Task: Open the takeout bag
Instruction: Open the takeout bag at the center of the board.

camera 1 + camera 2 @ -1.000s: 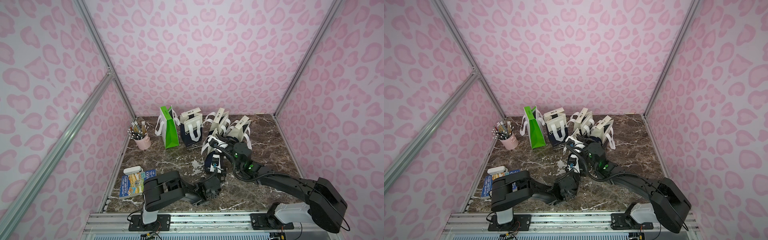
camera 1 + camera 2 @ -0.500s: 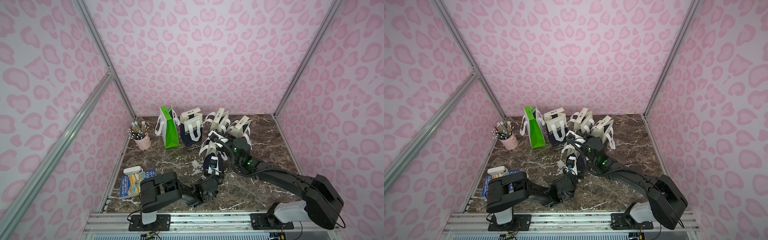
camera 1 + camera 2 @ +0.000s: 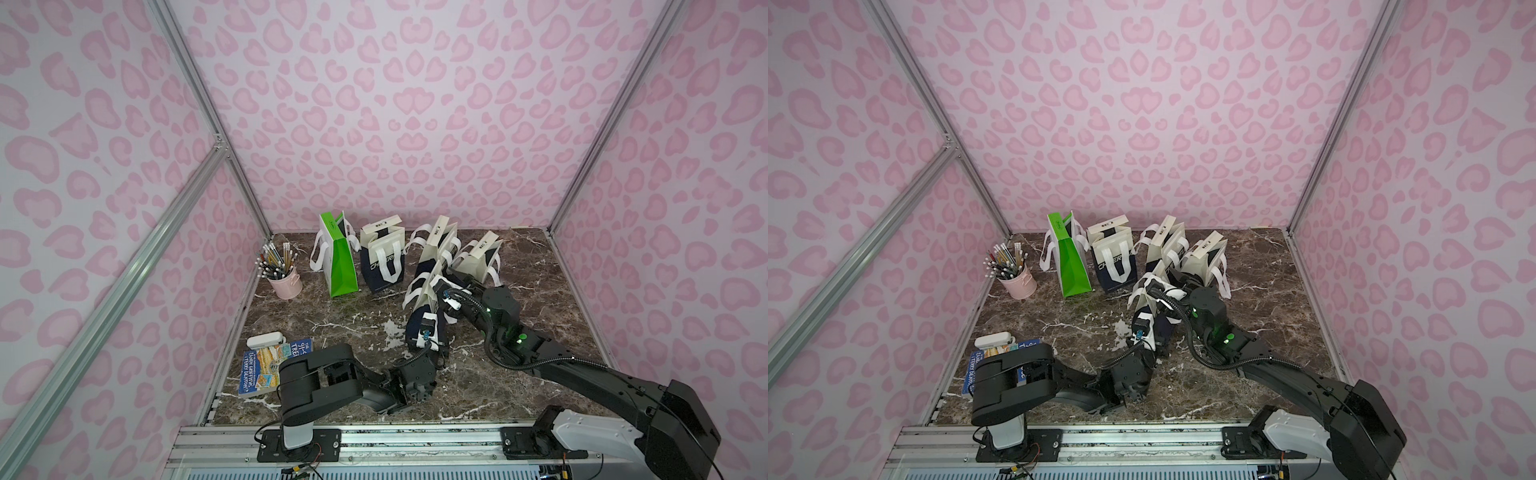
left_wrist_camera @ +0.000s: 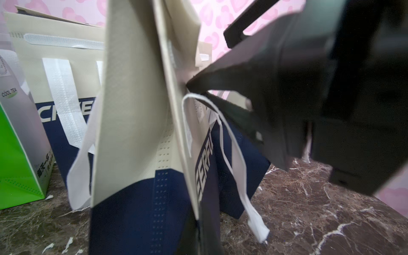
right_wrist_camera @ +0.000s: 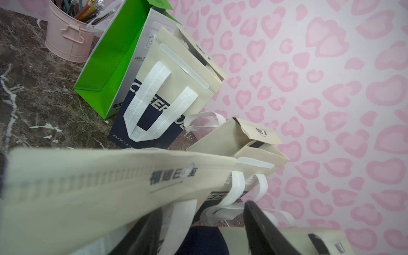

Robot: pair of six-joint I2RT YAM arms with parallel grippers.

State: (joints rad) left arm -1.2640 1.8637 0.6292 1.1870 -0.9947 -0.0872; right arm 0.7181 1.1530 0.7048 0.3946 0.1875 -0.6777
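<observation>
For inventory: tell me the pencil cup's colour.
The cup is pale pink; right wrist view shows it best.

Both top views look steeply down on the whole table [image 3: 332, 324]; wrist views sit close against the takeout bag [image 4: 132, 110].

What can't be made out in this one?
Inside of the takeout bag: right gripper covers its mouth in both top views.
Whether that gripper touches the flap: blurred in the left wrist view.
Book title: left arm overlaps it in both top views.
</observation>
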